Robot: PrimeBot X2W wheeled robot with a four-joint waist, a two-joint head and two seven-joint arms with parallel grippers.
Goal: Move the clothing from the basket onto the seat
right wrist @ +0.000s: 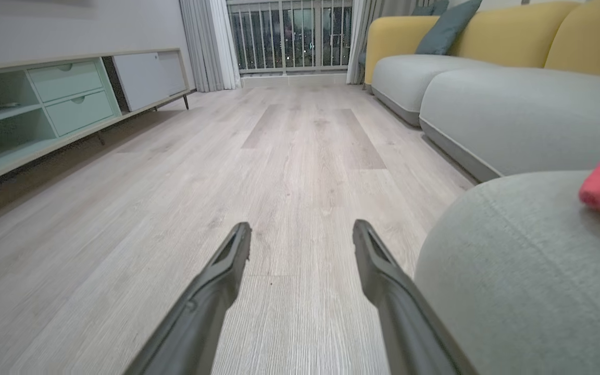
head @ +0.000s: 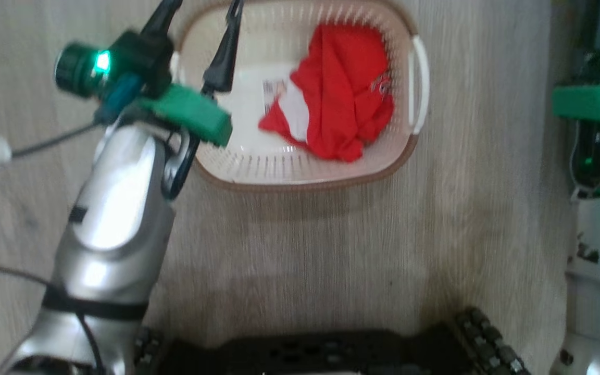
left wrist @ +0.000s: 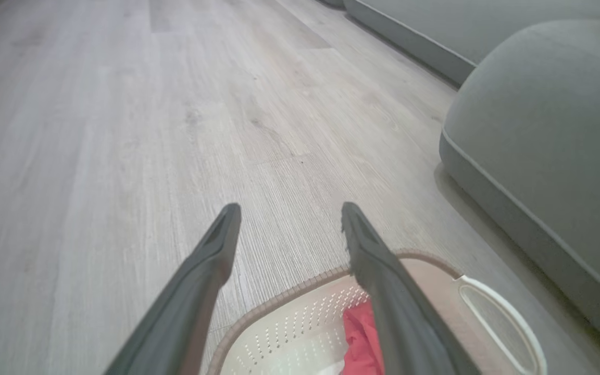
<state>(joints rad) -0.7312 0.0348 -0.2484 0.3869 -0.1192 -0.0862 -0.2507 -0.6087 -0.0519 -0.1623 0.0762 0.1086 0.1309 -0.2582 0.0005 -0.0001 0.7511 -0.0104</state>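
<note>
Head view: the bright red thin-fabric clothing [head: 344, 94] lies bunched in the right half of the cream perforated plastic basket [head: 300, 179], long axis running up that view. The left gripper [head: 202, 13] hangs over the basket's left side, fingers spread and empty, so the clothing lies to their right; this arm is nearer. The right gripper [right wrist: 302, 229], also open and empty, is beside the large grey fabric seat [right wrist: 513, 260].
</note>
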